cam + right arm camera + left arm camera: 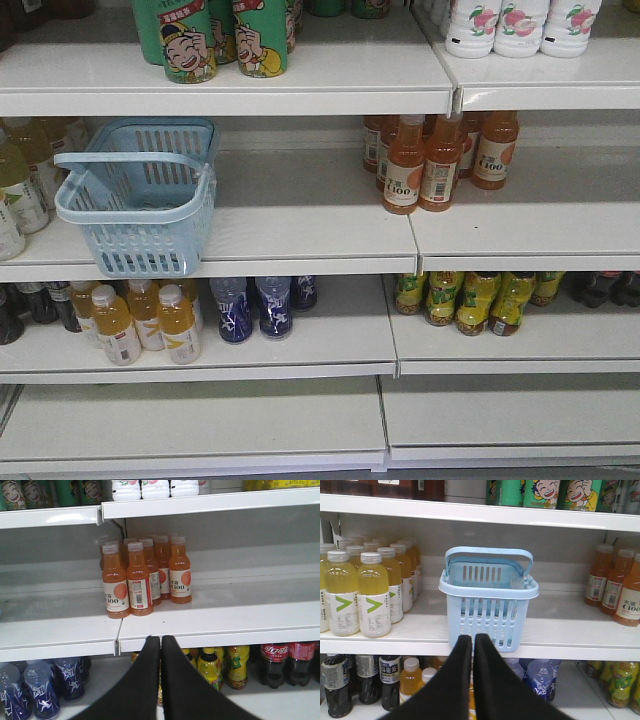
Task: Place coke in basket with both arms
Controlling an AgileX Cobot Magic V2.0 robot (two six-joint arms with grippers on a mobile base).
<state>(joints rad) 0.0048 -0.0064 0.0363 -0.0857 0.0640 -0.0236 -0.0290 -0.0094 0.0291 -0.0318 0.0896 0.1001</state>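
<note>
Two coke bottles [274, 664] with red labels stand on the lower shelf at the far right of the right wrist view, below and right of my right gripper [160, 639]. That gripper is shut and empty, its tips level with the middle shelf's front edge. The pale blue basket [135, 195] sits on the middle shelf at the left, handle swung toward the front. In the left wrist view the basket [489, 597] is straight ahead, just beyond my left gripper [472, 637], which is shut with nothing in it. Neither arm shows in the front view.
Orange juice bottles [140, 577] stand grouped on the middle shelf. Yellow drink bottles [357, 597] stand left of the basket. Yellow-green tea bottles [210, 667] stand left of the coke. Blue bottles [255, 305] and dark bottles with grey-white labels [337, 680] fill the lower shelf.
</note>
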